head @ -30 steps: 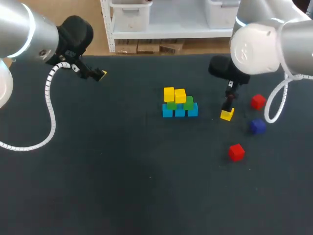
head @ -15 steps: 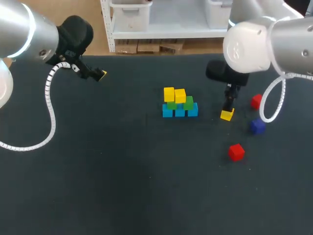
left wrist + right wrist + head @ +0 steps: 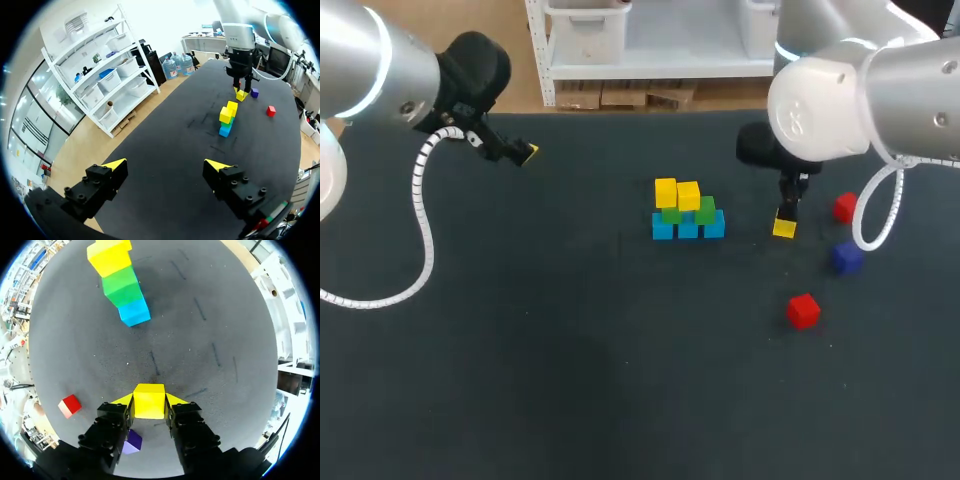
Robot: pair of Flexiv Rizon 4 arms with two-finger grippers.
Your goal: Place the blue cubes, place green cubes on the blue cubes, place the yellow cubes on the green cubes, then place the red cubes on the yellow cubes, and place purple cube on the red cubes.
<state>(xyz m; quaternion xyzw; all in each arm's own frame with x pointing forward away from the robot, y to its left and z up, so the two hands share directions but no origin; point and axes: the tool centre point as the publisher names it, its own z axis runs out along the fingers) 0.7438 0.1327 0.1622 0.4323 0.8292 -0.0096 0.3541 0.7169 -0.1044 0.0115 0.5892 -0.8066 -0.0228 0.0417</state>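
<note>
Claw on my left [image 3: 167, 166] hangs released, far left. Mid-tabletop [image 3: 570, 350] I note the blue-green-yellow stack [image 3: 687, 210]. Just right of it, my right claw [image 3: 149, 399] is clenched on a bright yellow cube [image 3: 784, 228], which sits with its faces square to the fingers and its sides equal.

The yellow cube [image 3: 149, 401] squeezed between the jaws of the right gripper [image 3: 149, 400] looks like smooth, hard plastic with a dull face, and the stacked cubes [image 3: 120, 287] ahead of those jaws look the same. The table [image 3: 520, 350] under the jaws is dark and matt, a bit grainy, with tiny pale specks. The gripper's fingers [image 3: 112, 422] are dull black with small round bolts, while the right arm [image 3: 860, 90] and left arm [image 3: 360, 60] have smooth, shiny silver-white shells, and a white plastic curly cable [image 3: 420, 190] hangs off the left one.
</note>
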